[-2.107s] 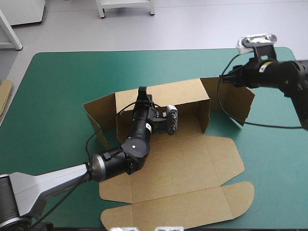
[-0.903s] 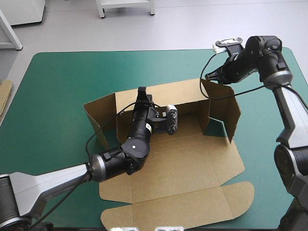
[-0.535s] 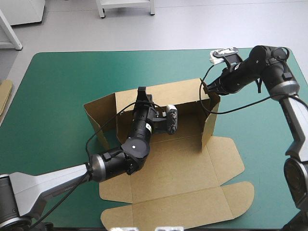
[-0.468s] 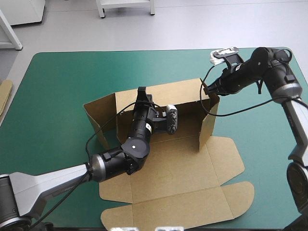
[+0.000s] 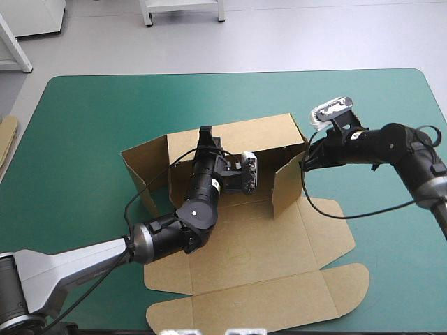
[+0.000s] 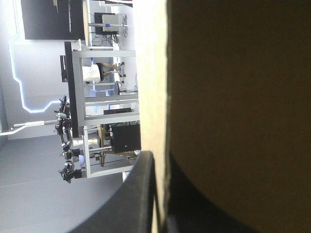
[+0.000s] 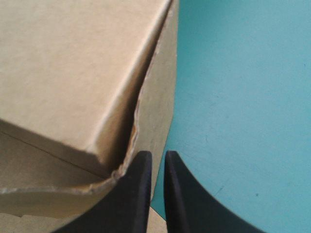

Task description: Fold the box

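**Box, partly raised.** The box [image 5: 244,251] sits at the middle of the teal-green cover [image 5: 84,125]. Nearest the robot, its lid [image 5: 258,307] lies flat, rounded tabs toward the table's near edge. The floor lies flat just beyond the lid. Behind the floor the rear wall [image 5: 262,136] stands upright. The left flap [image 5: 143,171] stands at the wall's left end, angled outward. The right flap [image 5: 286,185] stands at the other end, angled inward over the floor.

**Left gripper** [image 5: 207,130]. It reaches across the floor to the wall's top edge, left of its middle. In the left wrist view its jaws are nearly together, and the board's pale edge runs up between them. One finger [image 6: 141,194] lies on the lit side and the other on the shaded face, so they clamp the wall.

**Right gripper** [image 5: 303,163]. It comes in low from the right, at the outer corner where wall and right flap meet. In the right wrist view its jaws are all but together, with only a thin slit between them. The tips are at the frayed corner crease, with bare cover beside them.

**Spare board** [image 5: 5,139]. Its edge shows at the table's left edge, well apart from the box.
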